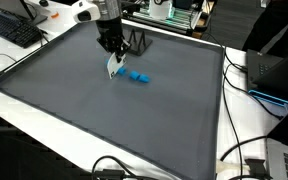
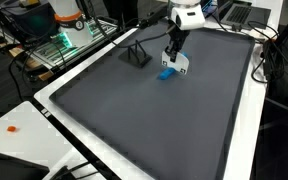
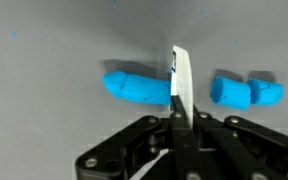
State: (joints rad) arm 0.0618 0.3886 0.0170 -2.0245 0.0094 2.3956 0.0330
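My gripper is shut on a thin white flat piece, seen edge-on in the wrist view. The piece points down at a grey mat. A long blue soft lump lies left of the white piece, and two shorter blue lumps lie to its right. In both exterior views the gripper hangs low over the mat with the white piece beside the blue lumps. I cannot tell if the white piece touches them.
A small black stand sits on the mat behind the gripper. A keyboard and cables lie on the white table around the mat. A small orange item lies near the table's edge.
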